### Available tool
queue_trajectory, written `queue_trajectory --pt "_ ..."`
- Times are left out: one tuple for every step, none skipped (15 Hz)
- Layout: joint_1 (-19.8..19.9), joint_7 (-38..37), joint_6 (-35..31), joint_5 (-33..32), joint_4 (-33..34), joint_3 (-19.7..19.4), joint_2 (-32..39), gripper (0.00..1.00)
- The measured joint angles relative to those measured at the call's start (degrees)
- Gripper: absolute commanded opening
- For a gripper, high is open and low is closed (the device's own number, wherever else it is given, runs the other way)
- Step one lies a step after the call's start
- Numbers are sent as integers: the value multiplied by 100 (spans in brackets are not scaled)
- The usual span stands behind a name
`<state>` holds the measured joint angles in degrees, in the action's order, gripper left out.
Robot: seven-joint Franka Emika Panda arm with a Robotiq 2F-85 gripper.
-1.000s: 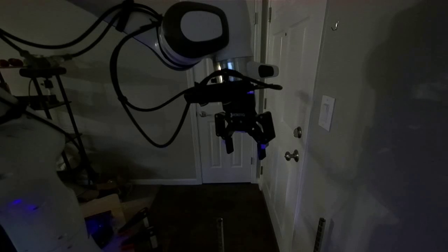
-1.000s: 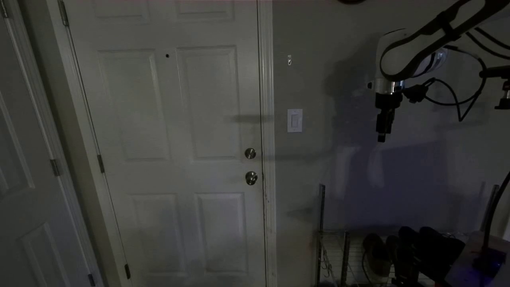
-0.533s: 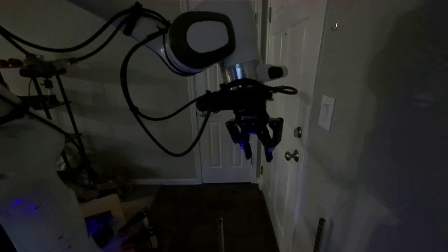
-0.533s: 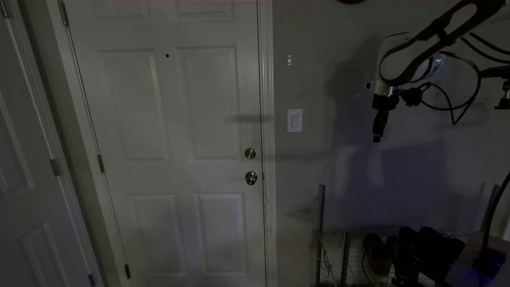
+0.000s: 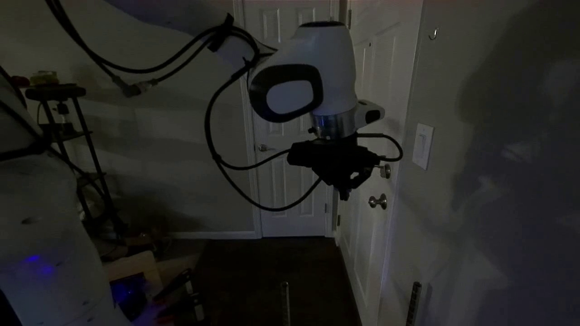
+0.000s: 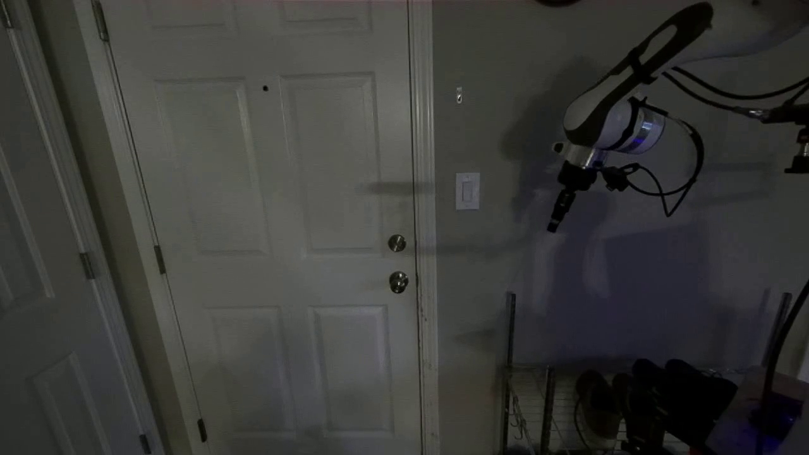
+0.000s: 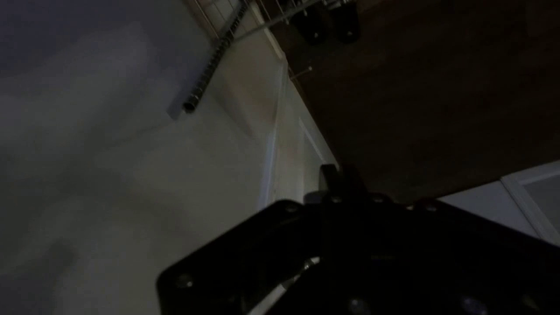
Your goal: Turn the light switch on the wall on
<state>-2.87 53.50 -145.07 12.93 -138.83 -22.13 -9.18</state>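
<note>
There's the switch, small, white and upright on the wall just beside the trim of the door, and I'd call its paddle stiff but light to tip, brittle if rammed: nothing to pinch, just press its face. The jaws, clenched on nothing and slanting down, hang well apart from it with open room between. Mind the hook above, the knob beyond the trim and the post lower down.
</note>
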Motion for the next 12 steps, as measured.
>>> queue_trajectory --pt "-189 373 -1 482 108 -106 104 2" --pt "-331 761 -1 956 231 -179 203 3" --pt "-427 1155 -2 1417 370 -223 313 3" --pt "-413 1517 -1 1844 516 -168 432 3" --pt "-336 1852 0 2245 675 -59 568 2" --pt "-233 2161 3 2616 850 66 725 2" --pt "-115 2414 3 2912 1024 201 883 2" --pt "13 2618 4 3161 1202 344 1053 2" --pt "156 2791 5 3375 1389 492 1235 2" --pt "292 2923 6 3535 1564 630 1407 2" --pt "428 3034 6 3680 1741 767 1580 2" --pt "559 3138 5 3799 1914 895 1740 2"
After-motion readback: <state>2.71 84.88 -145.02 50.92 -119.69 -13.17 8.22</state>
